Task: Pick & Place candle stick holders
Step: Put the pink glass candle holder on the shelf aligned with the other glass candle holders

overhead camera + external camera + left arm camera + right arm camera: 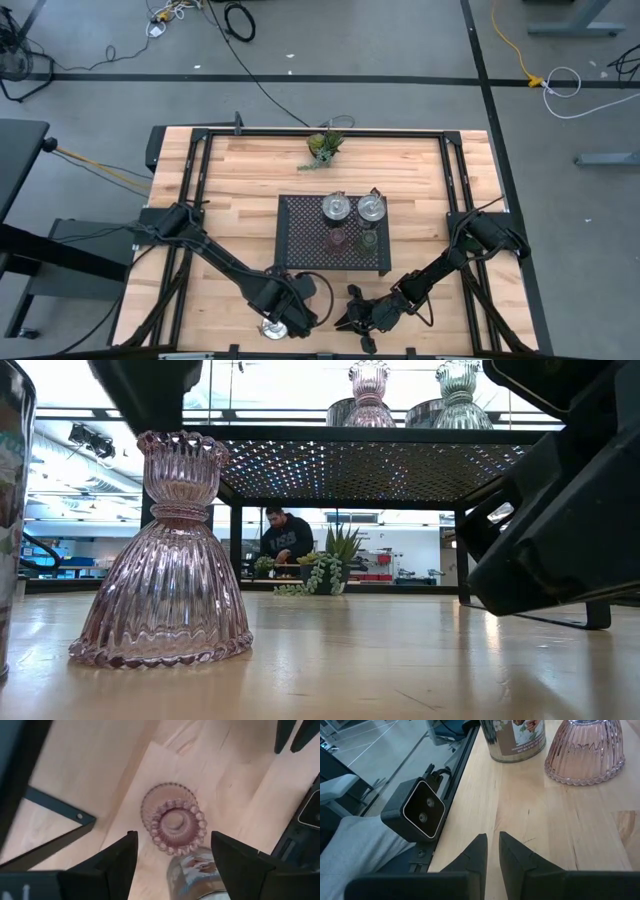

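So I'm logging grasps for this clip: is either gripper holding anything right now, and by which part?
Nothing is held. The left gripper hangs open above the pink glass holder, fingers clear of it. The right gripper is shut on nothing, near the table's front edge.

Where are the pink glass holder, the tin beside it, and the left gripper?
pink glass holder point(173, 818), left wrist view, beaded top rim.
tin point(514, 739), right wrist view, labelled side.
left gripper point(172, 862), left wrist view, between its open fingertips.

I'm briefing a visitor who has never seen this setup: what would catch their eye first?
Probably the ribbed pink glass candle holder, standing upright on the wooden table near its front edge, directly beneath the open left gripper. Next, the black perforated metal stand mid-table, carrying more glass holders. The right gripper rests shut nearby.
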Robot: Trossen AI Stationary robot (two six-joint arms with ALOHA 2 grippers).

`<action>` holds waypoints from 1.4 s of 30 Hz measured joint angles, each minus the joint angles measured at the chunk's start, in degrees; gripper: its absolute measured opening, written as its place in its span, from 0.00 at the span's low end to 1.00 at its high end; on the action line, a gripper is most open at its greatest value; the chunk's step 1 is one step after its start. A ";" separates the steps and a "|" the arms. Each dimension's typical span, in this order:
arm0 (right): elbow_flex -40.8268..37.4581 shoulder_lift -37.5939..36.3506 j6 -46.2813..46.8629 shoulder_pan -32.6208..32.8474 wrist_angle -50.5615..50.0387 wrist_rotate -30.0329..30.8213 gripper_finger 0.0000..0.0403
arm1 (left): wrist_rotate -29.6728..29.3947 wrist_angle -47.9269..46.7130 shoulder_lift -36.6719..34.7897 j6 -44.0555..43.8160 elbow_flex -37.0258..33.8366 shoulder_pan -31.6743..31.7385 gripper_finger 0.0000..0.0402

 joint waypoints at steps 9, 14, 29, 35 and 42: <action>-0.01 0.00 -0.01 0.00 0.01 0.02 0.12 | 0.59 1.70 0.04 0.65 -2.26 0.68 0.63; -0.01 0.00 0.00 -0.02 0.01 0.02 0.12 | -0.86 1.68 0.04 0.82 -2.26 0.70 0.63; -0.01 0.00 0.00 0.00 -0.01 0.00 0.12 | -1.22 6.06 0.92 3.09 -3.92 0.98 0.63; -0.01 0.00 0.00 -0.02 0.01 0.01 0.12 | -3.03 5.97 1.44 3.18 -3.92 1.14 0.61; -0.01 0.00 0.00 -0.01 0.00 0.01 0.12 | -3.50 5.88 1.77 3.16 -3.92 1.11 0.44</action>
